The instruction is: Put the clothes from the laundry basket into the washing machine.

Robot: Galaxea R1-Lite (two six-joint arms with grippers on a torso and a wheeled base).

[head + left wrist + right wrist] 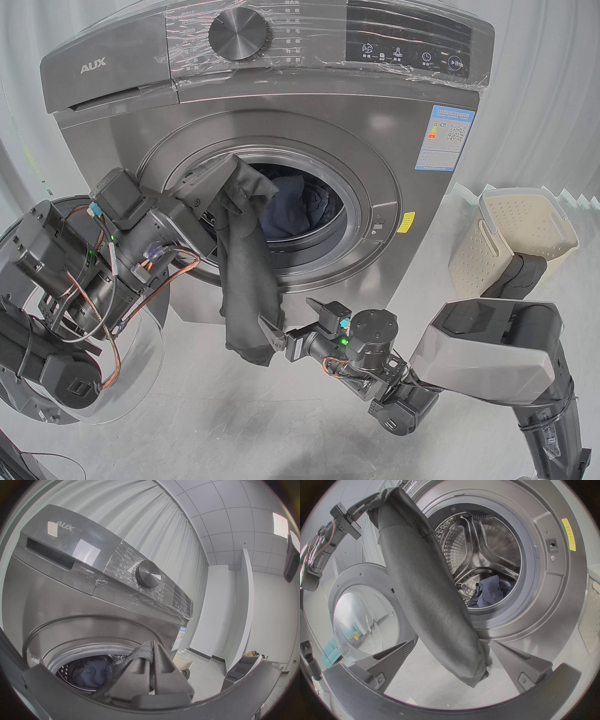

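Washing machine (262, 125) stands with its door (362, 617) swung fully open to its left side. The left gripper (215, 181) is at the upper left rim of the drum opening, its fingers (162, 667) pressed together on the top of a dark grey garment (247, 275). A fold of that cloth bunches up between the fingers. The garment's upper part hangs from the left gripper in front of the opening, and the rest hangs straight down the machine's front panel, ending below the opening and clear of the floor. The right gripper (272, 331) is low in front of the machine, under the opening, with its jaws spread wide. The garment's bottom hem hangs between the two fingers and lies against one of them, but nothing is gripped. Inside the drum a dark blue garment (487, 592) lies at the bottom, towards the back. The laundry basket (478, 250), cream and perforated, sits on the floor just to the right of the machine, tilted, with the right arm in front of it.
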